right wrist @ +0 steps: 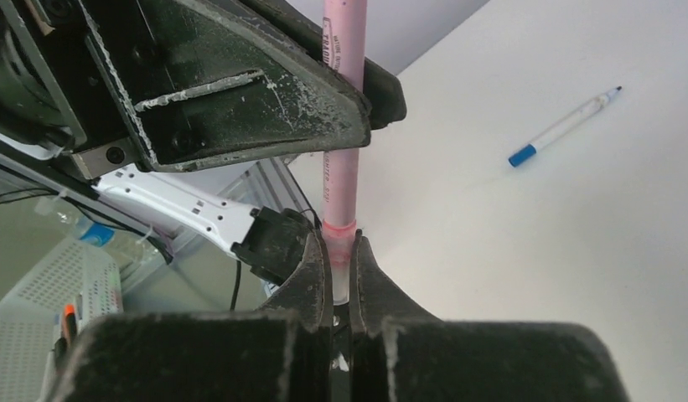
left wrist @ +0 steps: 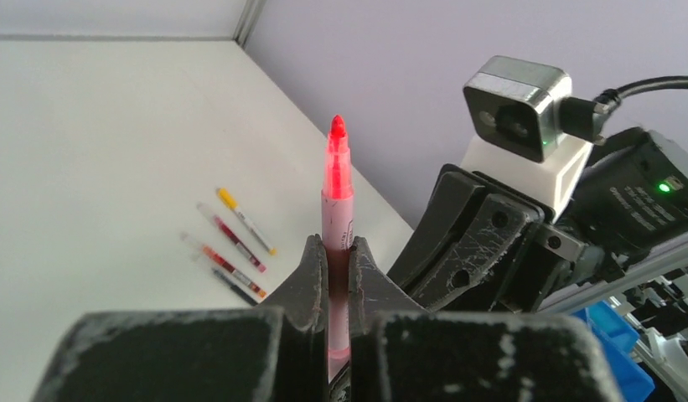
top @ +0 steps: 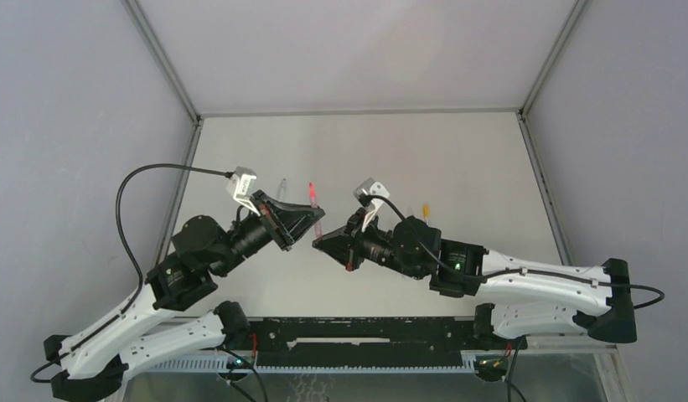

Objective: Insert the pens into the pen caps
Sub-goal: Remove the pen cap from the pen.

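Clamping slim pink pen (left wrist: 338,201): scuffed black L jaws, R jaws.

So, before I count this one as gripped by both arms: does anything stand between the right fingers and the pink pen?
A translucent cap does. The right fingers are shut on the cap at one end of the pink pen, just past the left fingers holding its barrel.
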